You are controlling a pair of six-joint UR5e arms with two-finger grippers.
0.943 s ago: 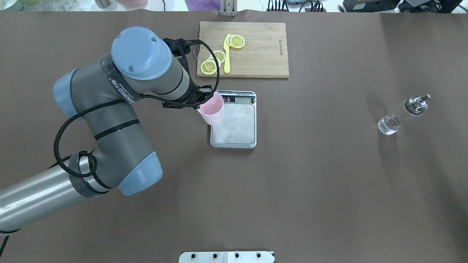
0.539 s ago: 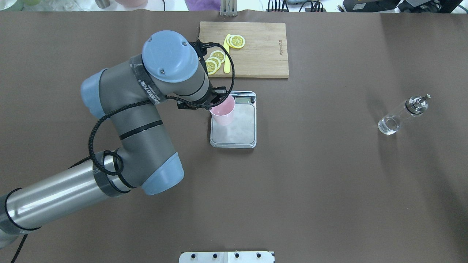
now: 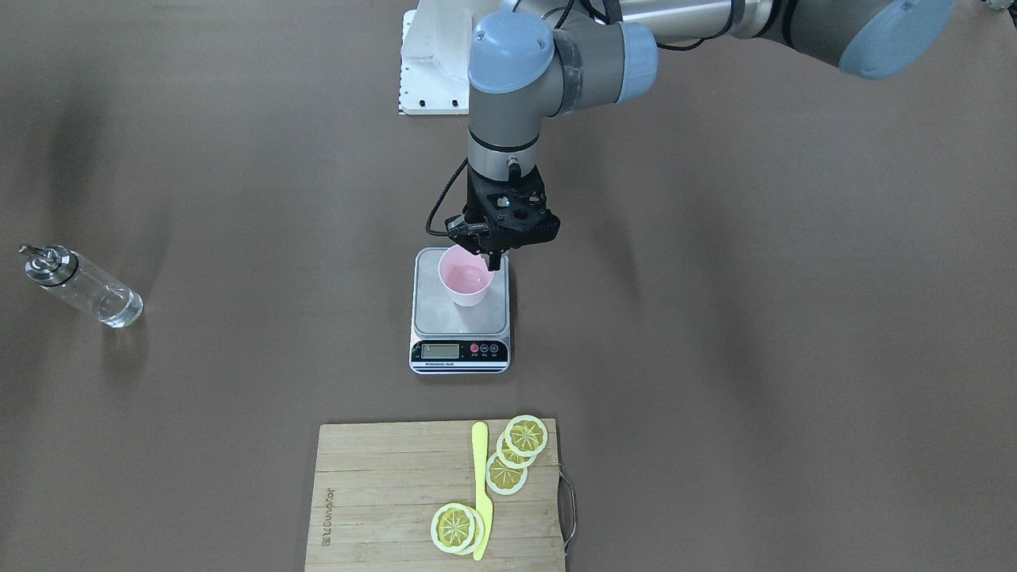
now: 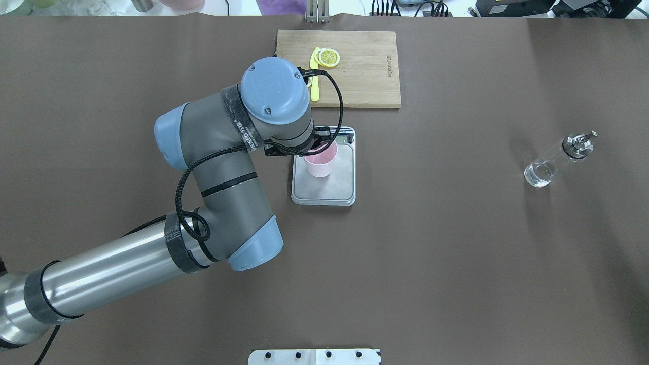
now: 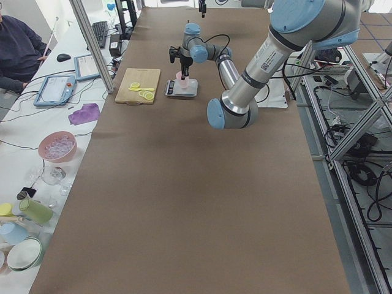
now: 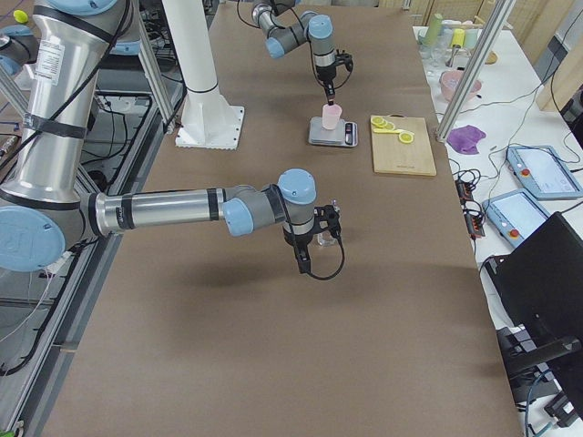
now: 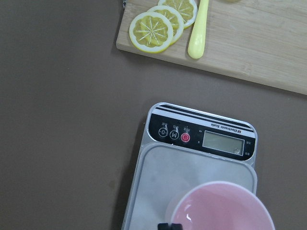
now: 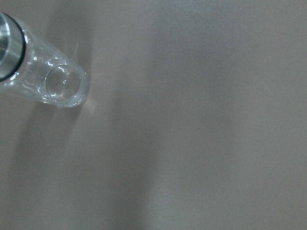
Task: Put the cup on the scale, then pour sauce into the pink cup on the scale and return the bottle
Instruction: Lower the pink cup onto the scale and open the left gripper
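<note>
I read the left pincer (image 3: 489, 258) clamped on the rim of the pink cup (image 3: 465, 280), which is apparently being lowered onto the scale (image 3: 429, 314) platform. The right pincer (image 6: 321, 238) is empty; whether it is open or closed, I cannot tell.

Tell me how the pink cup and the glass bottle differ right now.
The pink cup is opaque; the bottle is clear glass with a metal spout cap. The cup is short, wide and open-topped; the bottle is slim and capped. The cup is at the scale with the left gripper on its rim; the bottle stands on the bare table. Both are upright.
</note>
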